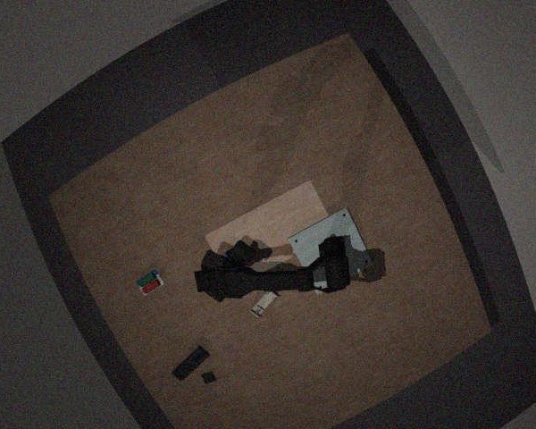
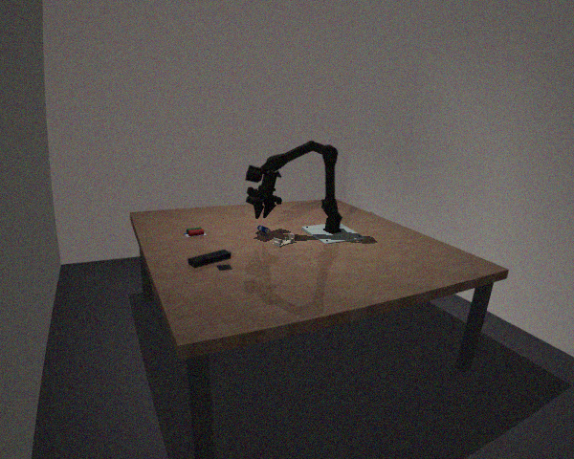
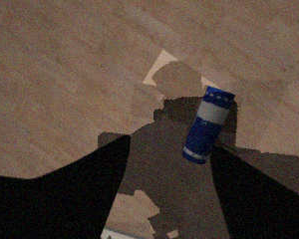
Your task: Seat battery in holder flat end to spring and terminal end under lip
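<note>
The blue battery [image 2: 263, 229] [image 3: 207, 124] with pale bands lies on its side on the table, slanted in the wrist view. It is hidden under the arm in the top view. The small whitish holder [image 1: 264, 303] [image 2: 285, 241] stands on the table beside the arm; only a pale edge of it shows at the bottom of the wrist view [image 3: 122, 235]. My gripper [image 2: 261, 217] [image 3: 170, 147] points down above the table, part-way open and empty. In the wrist view the battery's lower end appears by the right fingertip, and the gripper hangs higher than the battery.
A long black box [image 1: 190, 363] [image 2: 209, 258] and a small dark square [image 1: 208, 377] [image 2: 224, 267] lie on the table. A small white tray with red and green pieces [image 1: 149, 282] [image 2: 194, 231] is farther off. The arm stands on a pale base plate [image 1: 321, 231] [image 2: 317, 229].
</note>
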`<state>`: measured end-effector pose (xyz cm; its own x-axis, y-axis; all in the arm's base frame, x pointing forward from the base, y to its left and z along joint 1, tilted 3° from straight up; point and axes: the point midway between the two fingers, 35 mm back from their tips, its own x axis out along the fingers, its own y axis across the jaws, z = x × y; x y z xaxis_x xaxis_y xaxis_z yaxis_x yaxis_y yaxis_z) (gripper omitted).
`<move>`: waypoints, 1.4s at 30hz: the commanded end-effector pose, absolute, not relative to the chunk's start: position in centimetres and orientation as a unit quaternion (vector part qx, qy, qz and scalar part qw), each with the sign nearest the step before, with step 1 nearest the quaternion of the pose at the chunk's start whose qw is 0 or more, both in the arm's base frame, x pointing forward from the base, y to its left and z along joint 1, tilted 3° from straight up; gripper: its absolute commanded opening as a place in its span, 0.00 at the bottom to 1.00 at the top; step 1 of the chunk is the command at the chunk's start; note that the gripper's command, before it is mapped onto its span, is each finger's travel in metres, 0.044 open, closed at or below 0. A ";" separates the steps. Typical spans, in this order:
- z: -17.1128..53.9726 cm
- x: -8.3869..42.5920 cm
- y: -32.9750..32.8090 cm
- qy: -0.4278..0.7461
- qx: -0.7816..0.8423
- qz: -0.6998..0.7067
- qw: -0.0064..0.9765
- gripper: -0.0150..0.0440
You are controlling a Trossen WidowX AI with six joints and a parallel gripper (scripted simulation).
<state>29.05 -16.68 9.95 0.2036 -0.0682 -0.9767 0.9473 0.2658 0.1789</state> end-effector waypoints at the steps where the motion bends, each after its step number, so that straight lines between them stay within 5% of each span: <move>1: 8.2 26.9 -17.9 0.513 0.501 -0.457 0.526 0.66; 42: 3.2 27.2 -17.7 0.514 0.501 -0.457 0.526 0.66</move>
